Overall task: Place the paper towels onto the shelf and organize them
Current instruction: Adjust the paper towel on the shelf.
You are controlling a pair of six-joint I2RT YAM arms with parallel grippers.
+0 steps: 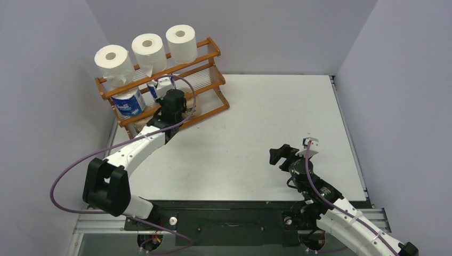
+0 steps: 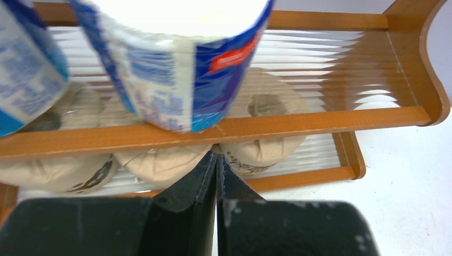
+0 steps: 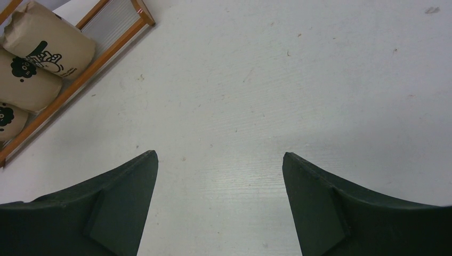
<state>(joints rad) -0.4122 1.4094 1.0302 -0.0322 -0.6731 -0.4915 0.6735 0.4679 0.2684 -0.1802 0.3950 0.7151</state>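
Observation:
The wooden shelf (image 1: 210,53) stands at the table's far left. Three white paper towels (image 1: 149,49) sit along its top tier. Two blue-and-white rolls (image 1: 129,102) stand on the middle tier, the nearer one (image 2: 181,64) large in the left wrist view. Three brown printed rolls (image 2: 266,122) lie on the bottom tier, also seen in the right wrist view (image 3: 50,40). My left gripper (image 2: 217,156) is shut and empty, its tips at the shelf's front by the middle rail (image 2: 320,120). My right gripper (image 3: 219,154) hangs open over bare table, holding nothing.
The white table (image 1: 266,117) stretches right of the shelf, walled in by grey panels on three sides. The left arm (image 1: 138,144) reaches diagonally across the left side. The right gripper (image 1: 278,156) sits near the front edge.

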